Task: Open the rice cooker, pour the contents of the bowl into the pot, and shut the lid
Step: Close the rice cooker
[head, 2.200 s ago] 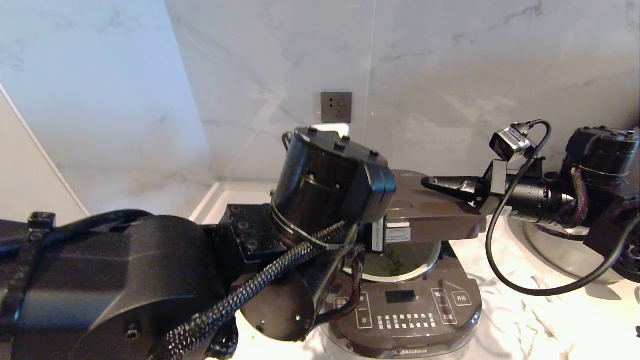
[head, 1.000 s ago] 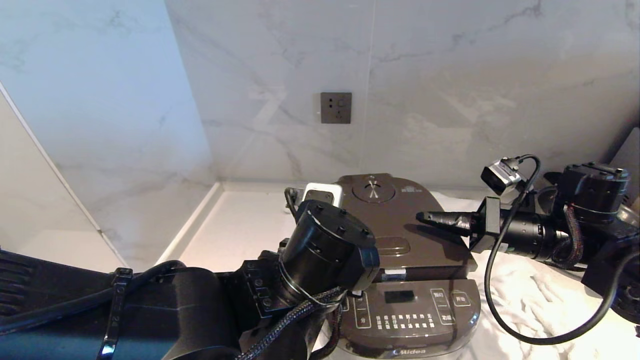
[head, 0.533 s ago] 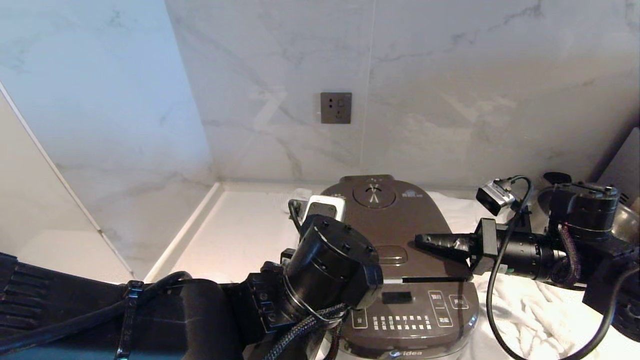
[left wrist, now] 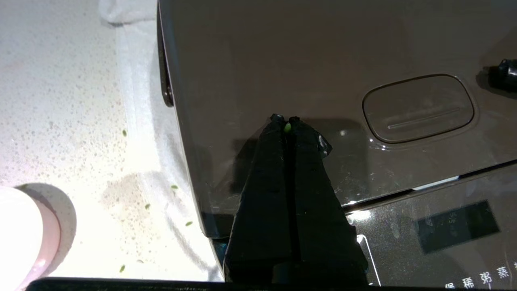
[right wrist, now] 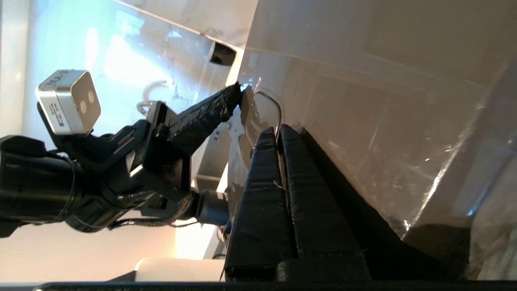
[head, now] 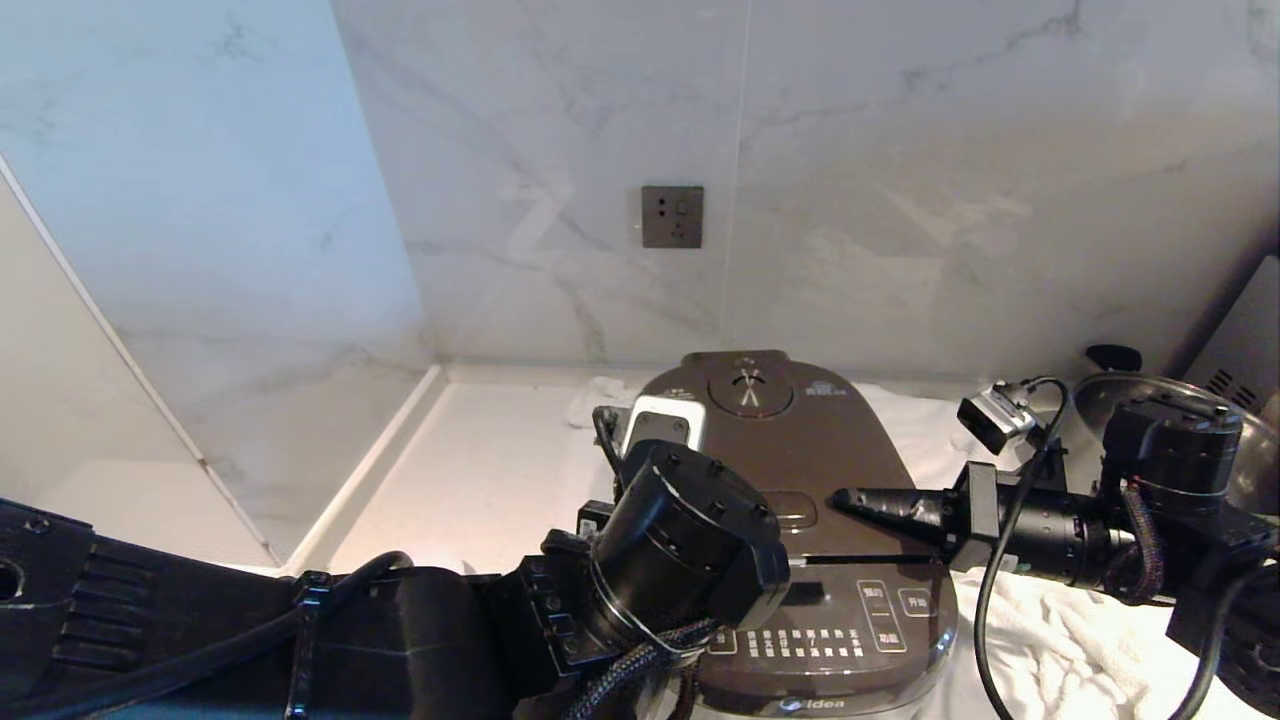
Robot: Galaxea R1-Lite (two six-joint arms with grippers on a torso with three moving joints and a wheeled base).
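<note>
Now the lid [head: 790, 450] lies down flat on the rice cooker [head: 820, 640]; both closed grippers rest on it, the right gripper [head: 850, 498] just beside the latch button [head: 795, 508], the left gripper [left wrist: 284, 121] farther off.

Lid [head: 790, 450] down on the dark brown rice cooker [head: 800, 520]; pale pink bowl [left wrist: 24, 234] stands beside it, green bits [left wrist: 147, 206] scattered between.

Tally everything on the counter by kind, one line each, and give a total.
Rice cooker: 1
Pink bowl: 1
Steel pan: 1
White cloth: 1
Loose green bits visible in the left wrist view: 6
Total: 10
</note>
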